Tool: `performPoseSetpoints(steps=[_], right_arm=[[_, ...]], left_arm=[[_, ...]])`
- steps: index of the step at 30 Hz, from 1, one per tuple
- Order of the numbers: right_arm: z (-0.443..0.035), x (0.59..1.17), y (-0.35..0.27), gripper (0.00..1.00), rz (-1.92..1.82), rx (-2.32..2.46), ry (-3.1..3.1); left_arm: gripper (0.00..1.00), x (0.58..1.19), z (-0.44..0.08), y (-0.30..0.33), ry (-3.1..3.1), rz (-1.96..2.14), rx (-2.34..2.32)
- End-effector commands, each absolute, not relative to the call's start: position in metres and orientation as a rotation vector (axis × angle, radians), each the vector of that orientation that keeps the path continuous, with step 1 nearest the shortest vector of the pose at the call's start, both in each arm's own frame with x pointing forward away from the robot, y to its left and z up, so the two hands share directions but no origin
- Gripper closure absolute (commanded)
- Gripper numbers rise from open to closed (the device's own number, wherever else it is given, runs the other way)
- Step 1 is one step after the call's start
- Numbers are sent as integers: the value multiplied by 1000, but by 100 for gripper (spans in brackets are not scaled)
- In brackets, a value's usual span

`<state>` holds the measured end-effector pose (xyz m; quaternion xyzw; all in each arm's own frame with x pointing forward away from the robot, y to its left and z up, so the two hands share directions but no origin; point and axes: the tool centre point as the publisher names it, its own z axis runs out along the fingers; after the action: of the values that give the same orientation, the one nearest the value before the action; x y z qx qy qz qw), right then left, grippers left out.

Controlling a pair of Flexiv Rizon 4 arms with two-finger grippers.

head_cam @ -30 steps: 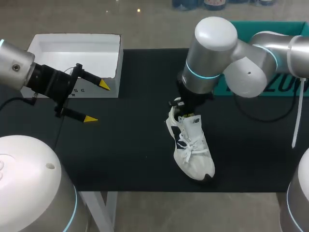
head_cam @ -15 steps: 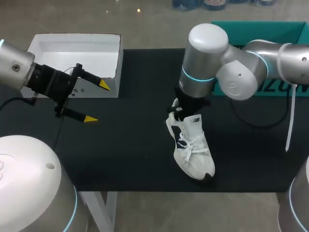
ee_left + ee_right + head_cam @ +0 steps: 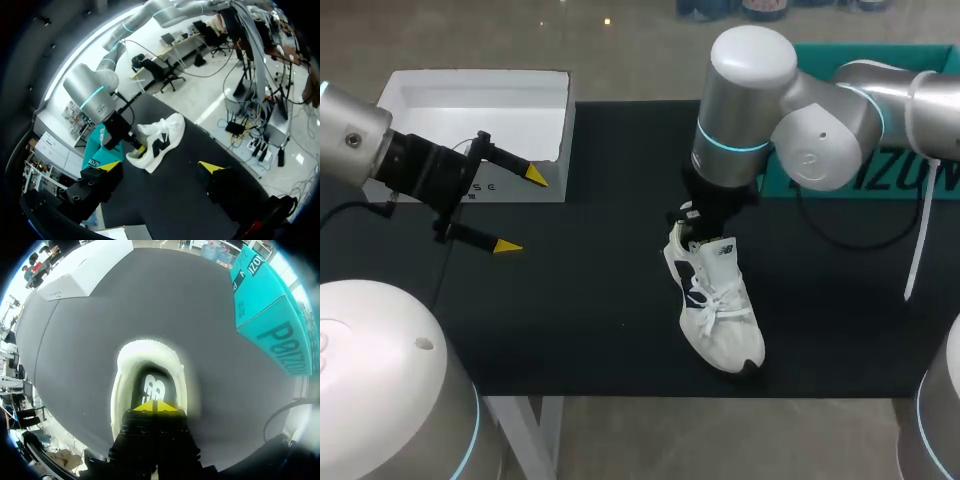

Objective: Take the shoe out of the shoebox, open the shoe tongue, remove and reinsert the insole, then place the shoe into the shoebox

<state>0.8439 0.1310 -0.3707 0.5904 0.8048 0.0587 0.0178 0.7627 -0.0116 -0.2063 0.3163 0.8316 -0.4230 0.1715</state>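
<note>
A white shoe with dark side panels lies on the black table mat, toe toward the front edge. My right gripper stands over its heel opening, shut. In the right wrist view its yellow tips are pressed together inside the shoe's collar, just over the dark insole; I see nothing pinched between them. My left gripper hangs open in front of the white shoebox, far left of the shoe. In the left wrist view the shoe lies ahead of the open left gripper.
The open white shoebox sits at the table's back left corner. A teal box stands at the back right, behind my right arm, also the teal box in the right wrist view. Black mat lies bare between shoebox and shoe.
My right arm's upper joints have swung slightly left and back, with its gripper staying at the shoe's heel. The shoe and the left arm have not moved.
</note>
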Motion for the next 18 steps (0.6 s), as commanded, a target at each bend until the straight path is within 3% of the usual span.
performPoseSetpoints(steps=[1, 18], right_arm=[[-356, 837, 127, 100, 185, 1829, 2498], [-362, 818, 125, 100, 124, 1871, 2534]], left_arm=[[0, 762, -206, -12, 2365, -1197, 899], [0, 762, -206, -12, 2365, -1197, 899]])
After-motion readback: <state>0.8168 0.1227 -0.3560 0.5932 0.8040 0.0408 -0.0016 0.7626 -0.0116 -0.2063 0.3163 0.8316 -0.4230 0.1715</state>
